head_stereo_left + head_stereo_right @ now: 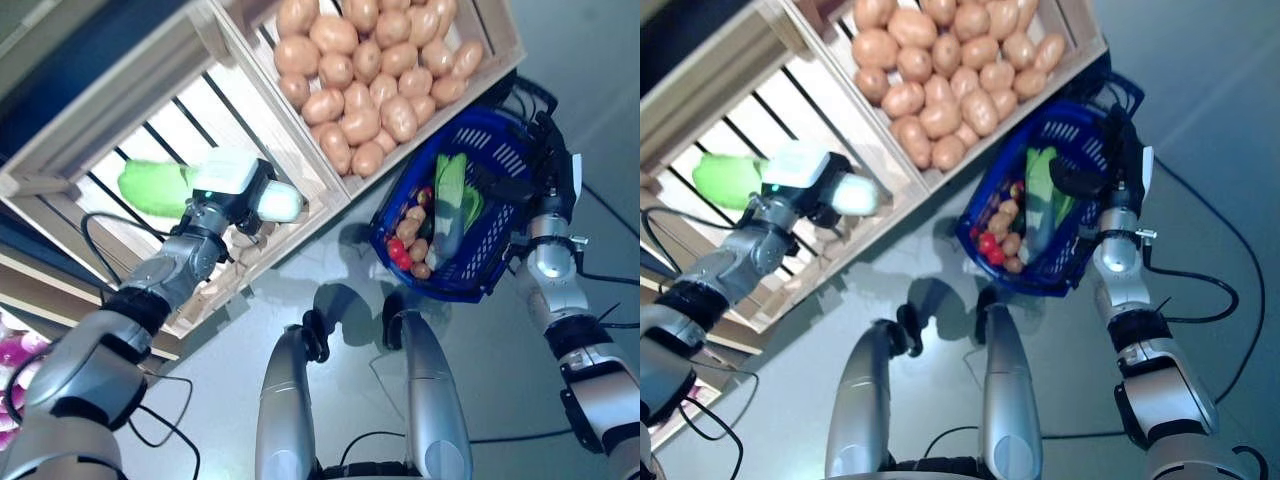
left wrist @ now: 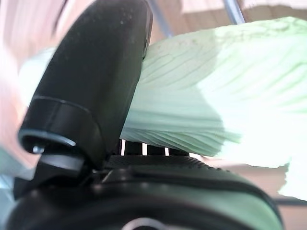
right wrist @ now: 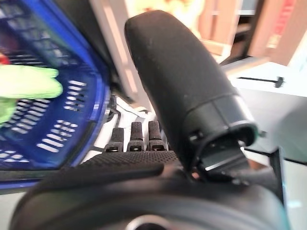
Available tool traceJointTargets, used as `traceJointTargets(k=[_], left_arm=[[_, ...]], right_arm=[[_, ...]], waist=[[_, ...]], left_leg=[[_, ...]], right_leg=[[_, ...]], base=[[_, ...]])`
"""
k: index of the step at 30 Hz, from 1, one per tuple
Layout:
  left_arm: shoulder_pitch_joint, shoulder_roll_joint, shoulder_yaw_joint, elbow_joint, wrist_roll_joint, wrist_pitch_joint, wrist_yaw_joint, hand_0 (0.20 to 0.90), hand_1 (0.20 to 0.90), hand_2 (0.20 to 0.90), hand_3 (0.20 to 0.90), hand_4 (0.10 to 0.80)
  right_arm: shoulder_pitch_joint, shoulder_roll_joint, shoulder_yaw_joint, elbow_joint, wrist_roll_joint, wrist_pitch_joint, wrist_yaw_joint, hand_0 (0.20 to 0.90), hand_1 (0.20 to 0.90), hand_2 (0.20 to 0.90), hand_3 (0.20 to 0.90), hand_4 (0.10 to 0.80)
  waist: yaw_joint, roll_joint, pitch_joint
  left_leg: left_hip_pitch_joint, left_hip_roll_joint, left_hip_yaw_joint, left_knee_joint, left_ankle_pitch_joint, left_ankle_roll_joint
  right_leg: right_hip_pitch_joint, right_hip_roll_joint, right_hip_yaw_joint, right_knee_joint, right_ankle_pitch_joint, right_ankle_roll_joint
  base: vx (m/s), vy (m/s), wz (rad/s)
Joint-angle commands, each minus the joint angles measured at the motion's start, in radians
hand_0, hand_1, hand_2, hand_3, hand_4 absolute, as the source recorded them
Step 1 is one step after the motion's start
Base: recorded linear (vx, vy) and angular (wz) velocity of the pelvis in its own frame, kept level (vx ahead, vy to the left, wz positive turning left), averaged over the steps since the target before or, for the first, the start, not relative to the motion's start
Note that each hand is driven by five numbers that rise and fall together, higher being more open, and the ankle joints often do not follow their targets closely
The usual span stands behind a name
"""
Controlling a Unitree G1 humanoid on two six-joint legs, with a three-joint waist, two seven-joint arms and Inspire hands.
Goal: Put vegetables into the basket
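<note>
A long pale-green cabbage (image 1: 150, 188) lies over the slats of the left wooden crate (image 1: 110, 95). My left hand (image 1: 228, 205) is shut on it near its whitish end. In the left wrist view the thumb (image 2: 91, 86) presses on the ribbed cabbage (image 2: 201, 105), with the fingers under it. The blue basket (image 1: 482, 262) hangs to the right. It holds a green leafy vegetable (image 1: 452, 190), small potatoes and red tomatoes (image 1: 400, 252). My right hand (image 1: 548, 165) is open beside the basket's handle at its far side. The right wrist view shows the thumb (image 3: 192, 96) beside the basket's wall (image 3: 53, 129).
A second wooden crate full of potatoes (image 1: 370, 70) stands between the cabbage crate and the basket. Its corner reaches close to the basket's rim. Purple produce (image 1: 10, 360) shows at the lower left edge. Grey floor lies below the crates.
</note>
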Motion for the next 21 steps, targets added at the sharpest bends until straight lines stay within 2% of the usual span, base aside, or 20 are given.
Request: traceJointTargets(k=[1,4,6,11,14,21], left_arm=[[0.038,0.03,0.165,-0.117,-0.187,-0.06,0.053,0.3,0.3,0.3,0.3,0.4],[0.133,0.003,0.242,-0.183,-0.279,-0.093,0.017,0.3,0.3,0.3,0.3,0.4],[0.209,-0.035,0.315,-0.234,-0.363,-0.12,-0.033,0.3,0.3,0.3,0.3,0.4],[0.361,-0.135,0.447,-0.337,-0.536,-0.18,-0.129,0.3,0.3,0.3,0.3,0.4],[0.412,-0.196,0.505,-0.389,-0.704,-0.201,-0.22,0.3,0.3,0.3,0.3,0.4],[0.43,-0.283,0.528,-0.48,-0.959,-0.194,-0.358,0.3,0.3,0.3,0.3,0.4]], right_arm=[[0.048,0.049,-0.07,-0.174,-0.018,-0.02,0.024,0.9,0.9,0.9,0.9,0.8],[0.132,0.081,-0.067,-0.241,-0.03,0.001,0.054,0.9,0.9,0.9,0.9,0.8],[0.2,0.104,-0.079,-0.287,-0.017,0.025,0.116,0.9,0.9,0.9,0.9,0.8],[0.335,0.145,-0.097,-0.366,0.069,0.114,0.389,0.9,0.9,0.9,0.9,0.8],[0.364,0.151,-0.092,-0.395,0.094,0.211,0.545,0.9,0.9,0.9,0.9,0.8],[0.366,0.159,-0.093,-0.466,0.133,0.366,0.637,0.9,0.9,0.9,0.9,0.8]], waist=[[0.023,-0.018,-0.115],[0.026,-0.019,-0.162],[0.028,-0.017,-0.202],[0.035,-0.017,-0.303],[0.041,-0.023,-0.352],[0.043,-0.036,-0.409]], left_leg=[[0.152,-0.019,0.026,-0.147,0.017,-0.016],[0.256,-0.029,0.037,-0.237,0.044,-0.02],[0.339,-0.04,0.044,-0.312,0.064,-0.022],[0.521,-0.059,0.053,-0.486,0.103,-0.027],[0.611,-0.066,0.048,-0.567,0.121,-0.03],[0.719,-0.081,0.041,-0.717,0.164,-0.032]], right_leg=[[0.201,-0.004,-0.057,-0.179,0.023,-0.019],[0.312,0.003,-0.071,-0.276,0.035,-0.024],[0.404,0.01,-0.084,-0.358,0.046,-0.025],[0.608,0.03,-0.116,-0.553,0.074,-0.023],[0.705,0.044,-0.121,-0.636,0.09,-0.021],[0.798,0.065,-0.131,-0.748,0.132,-0.006]], base=[[0.159,-0.036,0.07],[0.157,-0.024,0.09],[0.168,-0.014,0.09],[0.17,-0.01,0.0],[0.14,-0.03,-0.04],[0.043,-0.031,0.05]])
